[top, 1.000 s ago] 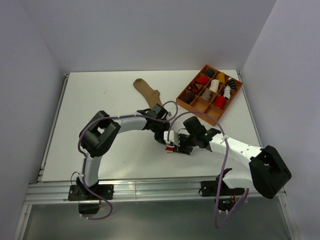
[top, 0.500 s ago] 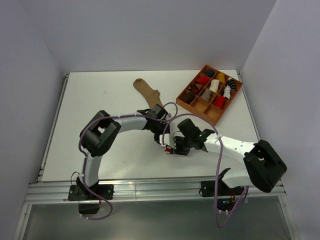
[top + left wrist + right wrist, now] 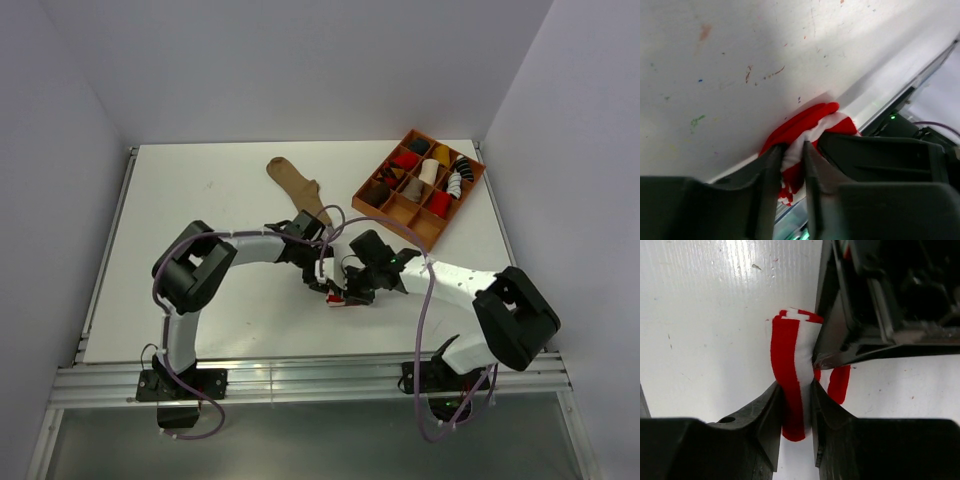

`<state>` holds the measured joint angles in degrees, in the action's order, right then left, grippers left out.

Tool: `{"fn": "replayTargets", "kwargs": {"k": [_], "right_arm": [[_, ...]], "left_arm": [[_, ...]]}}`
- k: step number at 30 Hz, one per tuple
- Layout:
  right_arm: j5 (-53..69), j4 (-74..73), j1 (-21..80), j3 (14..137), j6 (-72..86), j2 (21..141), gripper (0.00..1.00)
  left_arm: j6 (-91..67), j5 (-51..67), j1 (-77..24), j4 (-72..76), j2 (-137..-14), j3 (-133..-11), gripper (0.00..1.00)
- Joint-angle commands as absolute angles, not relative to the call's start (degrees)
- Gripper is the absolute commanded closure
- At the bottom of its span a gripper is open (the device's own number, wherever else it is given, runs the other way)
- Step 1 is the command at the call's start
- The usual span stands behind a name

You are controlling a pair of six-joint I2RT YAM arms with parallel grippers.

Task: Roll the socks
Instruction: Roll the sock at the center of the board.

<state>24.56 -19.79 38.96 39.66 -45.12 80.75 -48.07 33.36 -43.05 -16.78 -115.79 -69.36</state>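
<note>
The left gripper [image 3: 790, 156] and right gripper [image 3: 794, 390] are both pinching the bunched red-and-white striped sock [image 3: 789, 347] at the middle of the desk [image 3: 200, 200]; the tan sock [image 3: 295, 185] is lying farther back. Rolling well probably means holding tension, turning evenly

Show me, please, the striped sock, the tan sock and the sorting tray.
striped sock [image 3: 787, 365]: right wrist view, its red stripe.
tan sock [image 3: 297, 188]: top view, its middle.
sorting tray [image 3: 395, 224]: top view, its near wall.
</note>
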Motion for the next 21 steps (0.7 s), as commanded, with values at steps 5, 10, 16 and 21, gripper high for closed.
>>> {"fn": "replayTargets", "kwargs": {"k": [5, 10, 16, 21], "right_arm": [[26.5, -26.3, 35.2, 42.1, -44.4, 85.4, 0.82], [28.7, -29.6, 32.9, 44.4, -44.6, 88.6, 0.83], [29.3, -31.5, 31.3, 46.6, -43.9, 91.3, 0.83], [29.4, -33.1, 31.0, 48.7, -43.3, 93.3, 0.84]], "left_arm": [[-50.5, 27.1, -41.1, -12.8, -114.6, -61.0, 0.6], [-52.0, 26.3, -40.8, -11.0, -113.3, -59.8, 0.55], [-53.3, 24.5, -39.3, -7.7, -109.9, -55.0, 0.42], [-51.6, 20.7, -38.6, -6.9, -106.2, -53.3, 0.4]]}}
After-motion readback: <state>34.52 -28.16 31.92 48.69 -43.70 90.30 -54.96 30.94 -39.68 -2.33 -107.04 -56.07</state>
